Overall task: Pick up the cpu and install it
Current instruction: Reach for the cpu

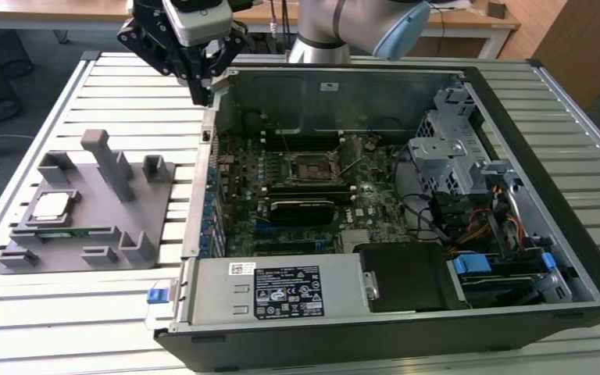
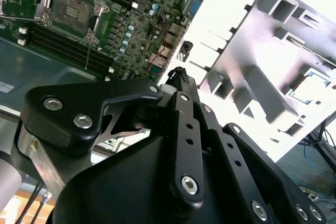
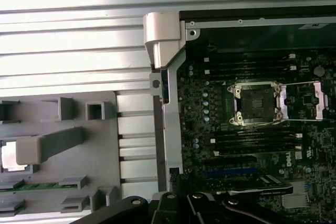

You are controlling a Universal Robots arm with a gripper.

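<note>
While the gripper (image 1: 204, 95) hangs over the open computer case (image 1: 383, 90), at its far corner on the exterior view's left, fingers pressed together on nothing, the cpu (image 1: 52, 205) lies flat in the grey fixture (image 1: 154, 219) further left, well apart from it.

Silver-grey cpu (image 1: 54, 205), grey fixture (image 1: 154, 212), green motherboard (image 1: 240, 178), black end effector (image 1: 204, 95), pale ribbed table (image 1: 81, 312).
</note>
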